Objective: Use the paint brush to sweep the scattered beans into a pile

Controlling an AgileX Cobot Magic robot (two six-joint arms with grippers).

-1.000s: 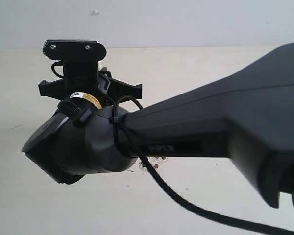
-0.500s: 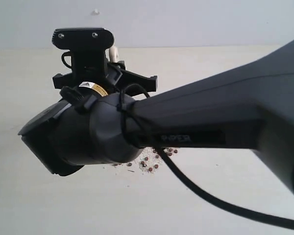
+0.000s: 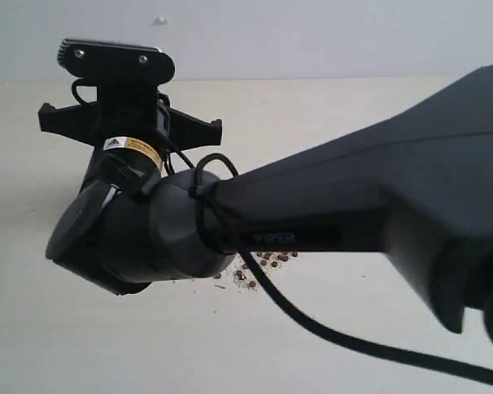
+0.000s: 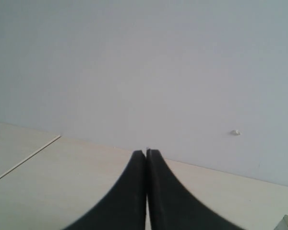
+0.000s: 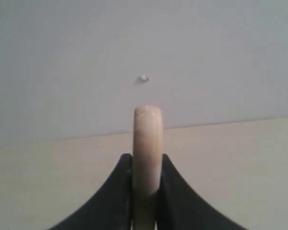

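Note:
The right arm fills most of the exterior view and hides the brush head there. In the right wrist view my right gripper is shut on the pale wooden handle of the paint brush, whose rounded end sticks out past the fingertips. The bristles and ferrule are out of view. A small cluster of reddish-brown beans with whitish crumbs shows on the table just under the arm; the rest is hidden behind it. My left gripper is shut with nothing in it, pointing over bare table toward the wall.
The pale table runs back to a grey-white wall with a small white mark. A black cable hangs from the right arm across the front of the exterior view.
The right wrist has swung left and tilted, after shifting right half a second ago. More beans show under the arm than a second ago.

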